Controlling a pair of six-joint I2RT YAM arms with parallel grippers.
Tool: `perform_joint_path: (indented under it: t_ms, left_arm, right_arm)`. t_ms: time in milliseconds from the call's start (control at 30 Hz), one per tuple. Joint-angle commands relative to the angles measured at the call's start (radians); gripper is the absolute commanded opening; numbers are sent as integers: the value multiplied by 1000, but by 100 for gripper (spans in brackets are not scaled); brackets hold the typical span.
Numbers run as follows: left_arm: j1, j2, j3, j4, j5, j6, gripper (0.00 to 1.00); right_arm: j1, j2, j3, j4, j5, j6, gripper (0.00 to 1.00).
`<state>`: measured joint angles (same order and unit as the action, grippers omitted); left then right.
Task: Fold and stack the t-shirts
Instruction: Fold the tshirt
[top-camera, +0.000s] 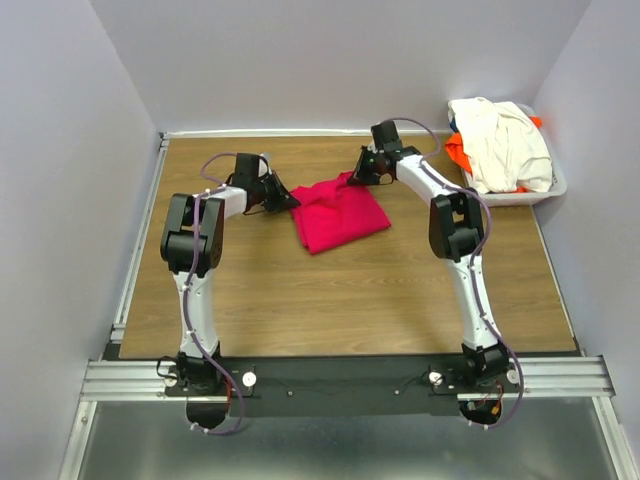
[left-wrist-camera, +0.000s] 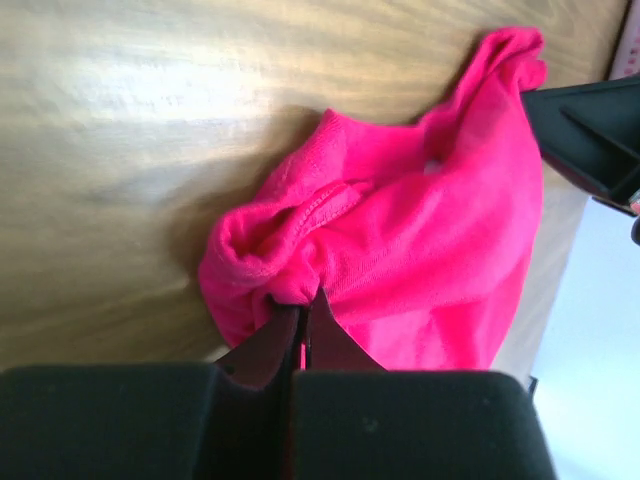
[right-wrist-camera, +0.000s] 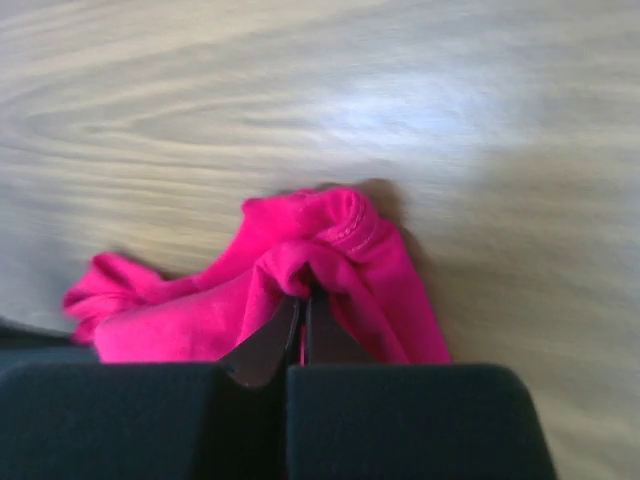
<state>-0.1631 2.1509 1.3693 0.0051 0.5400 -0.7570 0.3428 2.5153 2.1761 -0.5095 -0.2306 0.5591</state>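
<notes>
Left gripper and right gripper each clench a fold of the bright crimson-pink cloth t-shirt, bunched on the wood-grain tabletop well left of the white plastic basket; the right pinch sits on the basket-side edge, the left on the edge away from it; limp and light, the cloth looks apt to sag between holds, so hems and corners seem the surest grip; a cream-white shirt and an orange shirt lie heaped in the basket; the board looks smooth, with pale walls close around.
</notes>
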Motion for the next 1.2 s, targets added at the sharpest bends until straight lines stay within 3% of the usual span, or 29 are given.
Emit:
perform_joint_path:
  t_ms: [0,267,300,533,633,867,1167]
  left_arm:
    - [-7,26,31,-11,-15,2,0]
    - [-26,-31,-169,75,-58,-38,0]
    - [-30,-46,-200,87,-58,-42,0]
    - [-78,-320,-588,238,-63,-96,0]
    - [-79,-456,-717,282,-63,-117,0]
    - [-79,-566,-743,227,-57,-73,0]
    - [-69,-591,-656,142,-61,-41,0]
  right_arm:
    - [4,30,-13,14,-67,8,0]
    - [4,-194,-454,159,46,79,1]
    - [4,-228,-589,186,53,85,1]
    - [4,-570,-1127,373,96,125,1]
    - [4,-705,-1269,396,115,125,0]
    - [4,-871,-1345,394,103,139,1]
    - [4,-866,-1264,388,108,144,1]
